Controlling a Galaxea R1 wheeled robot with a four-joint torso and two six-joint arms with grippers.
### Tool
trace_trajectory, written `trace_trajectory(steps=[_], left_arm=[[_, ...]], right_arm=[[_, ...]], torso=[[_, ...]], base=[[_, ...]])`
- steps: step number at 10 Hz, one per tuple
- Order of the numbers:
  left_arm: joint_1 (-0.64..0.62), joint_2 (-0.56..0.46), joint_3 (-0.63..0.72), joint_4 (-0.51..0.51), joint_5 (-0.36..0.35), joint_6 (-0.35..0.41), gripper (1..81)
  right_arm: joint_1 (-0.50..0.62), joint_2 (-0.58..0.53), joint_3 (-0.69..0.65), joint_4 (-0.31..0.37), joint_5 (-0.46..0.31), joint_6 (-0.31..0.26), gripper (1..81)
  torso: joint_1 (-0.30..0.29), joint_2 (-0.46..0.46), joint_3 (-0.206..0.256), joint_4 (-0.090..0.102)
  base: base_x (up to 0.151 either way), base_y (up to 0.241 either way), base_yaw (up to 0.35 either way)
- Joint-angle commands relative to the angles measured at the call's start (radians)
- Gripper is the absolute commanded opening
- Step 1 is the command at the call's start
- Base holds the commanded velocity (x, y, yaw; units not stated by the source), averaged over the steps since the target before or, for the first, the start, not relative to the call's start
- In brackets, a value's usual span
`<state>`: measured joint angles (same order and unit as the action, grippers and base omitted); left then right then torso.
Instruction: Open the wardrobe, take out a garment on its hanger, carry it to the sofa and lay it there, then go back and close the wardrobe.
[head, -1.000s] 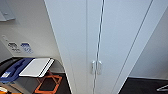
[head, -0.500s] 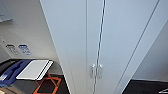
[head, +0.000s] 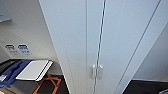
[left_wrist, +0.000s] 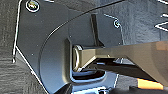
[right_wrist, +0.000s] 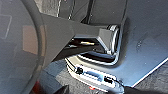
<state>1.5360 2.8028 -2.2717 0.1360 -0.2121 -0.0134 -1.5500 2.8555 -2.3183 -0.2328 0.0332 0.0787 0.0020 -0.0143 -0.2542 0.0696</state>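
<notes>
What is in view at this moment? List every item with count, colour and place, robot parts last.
wardrobe: one, white, tall, takes up the middle of the head view; both doors shut.
wardrobe handles: two, white, small and vertical, side by side at the seam between the doors, low in the head view.
white board: one, flat, lying tilted to the left of the wardrobe.
blue item: one, blue, beside the white board at the far left; I cannot tell what it is.
orange frame: one, orange, on the dark floor below the white board.
wall labels: two, dark and blue on white, on the left wall.
robot plate and jointed bar: dark, in both wrist views, over dark floor.
</notes>
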Motion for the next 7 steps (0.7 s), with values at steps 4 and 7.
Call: trace_trajectory(steps=[4, 7], left_arm=[[-0.058, -0.185, 0.243, 0.011, 0.051, -0.002, 81.1], [-0.119, -0.337, 0.467, 0.013, 0.065, 0.0, 81.1]], right_arm=[[0.113, -0.285, 0.383, -0.002, -0.05, 0.009, 81.1], [0.185, -0.439, 0.511, 0.003, -0.05, 0.015, 81.1]], torso=[[0.0, 0.0, 0.0, 0.0], [0.0, 0.0, 0.0, 0.0]], base=[[0.0, 0.0, 0.0], [0.0, 0.0, 0.0]])
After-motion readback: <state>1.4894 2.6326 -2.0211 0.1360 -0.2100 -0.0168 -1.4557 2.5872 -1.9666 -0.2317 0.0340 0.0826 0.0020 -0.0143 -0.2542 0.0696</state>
